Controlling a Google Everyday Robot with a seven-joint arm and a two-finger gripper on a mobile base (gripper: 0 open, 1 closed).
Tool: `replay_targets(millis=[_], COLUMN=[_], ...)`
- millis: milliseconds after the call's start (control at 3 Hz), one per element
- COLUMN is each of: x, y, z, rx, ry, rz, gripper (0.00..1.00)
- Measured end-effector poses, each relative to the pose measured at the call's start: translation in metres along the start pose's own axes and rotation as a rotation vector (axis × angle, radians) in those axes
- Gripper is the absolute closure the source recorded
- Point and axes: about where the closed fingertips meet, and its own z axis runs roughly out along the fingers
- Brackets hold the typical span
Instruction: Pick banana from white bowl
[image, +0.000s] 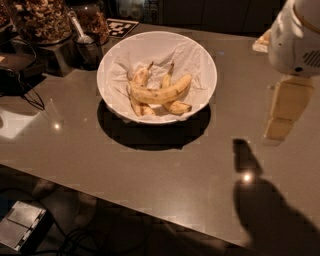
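Item: banana (161, 93), longest of 3, lying in white bowl (150, 41) on counter (150, 170).
My pincer (281, 120): far right, well apart from bowl; fully open.
Status: banana not yet picked; reach, grasp and lift left.

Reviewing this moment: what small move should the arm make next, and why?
Probably carry the gripper across toward the white bowl. It hangs over the table off to the bowl's side, well apart from it, while the banana lies across the other two inside, untouched.
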Motion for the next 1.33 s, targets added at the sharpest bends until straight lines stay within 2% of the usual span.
replay_targets(millis=[333,667,1000,1333], x=[-0.032,-0.069,-0.069,-0.081], y=[-0.008,-0.015,-0.015,-0.023], z=[-0.012,-0.015,-0.015,-0.015], rx=[0.023,0.080,0.080,0.072], ry=[0.016,-0.037,-0.037,-0.038], rz=[-0.073,-0.073,-0.073,-0.065], gripper=[0.00,0.00,0.00,0.00])
